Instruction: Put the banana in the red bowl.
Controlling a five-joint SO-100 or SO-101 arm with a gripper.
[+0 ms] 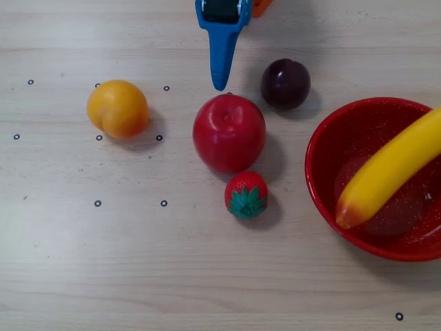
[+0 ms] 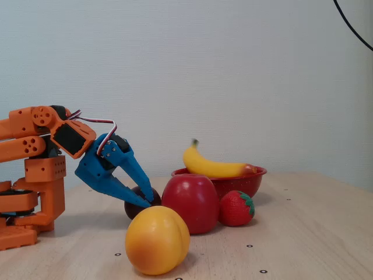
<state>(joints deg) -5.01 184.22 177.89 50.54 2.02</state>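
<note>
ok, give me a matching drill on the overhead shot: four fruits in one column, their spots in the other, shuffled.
Things:
1. long yellow plastic banana
2. round orange-yellow fruit
3. small red strawberry with green leaves
4. dark purple plum

Places:
A. leftmost on the table
B. just below the big red apple
C. lying across the speckled red bowl
D. right of the blue gripper tip

Pairs: 1-C, 2-A, 3-B, 4-D

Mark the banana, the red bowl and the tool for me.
banana (image 1: 386, 174): overhead view, middle of its yellow body.
red bowl (image 1: 319, 148): overhead view, left rim.
tool (image 2: 143, 202): fixed view, midway between its blue fingertips, empty and open.
</note>
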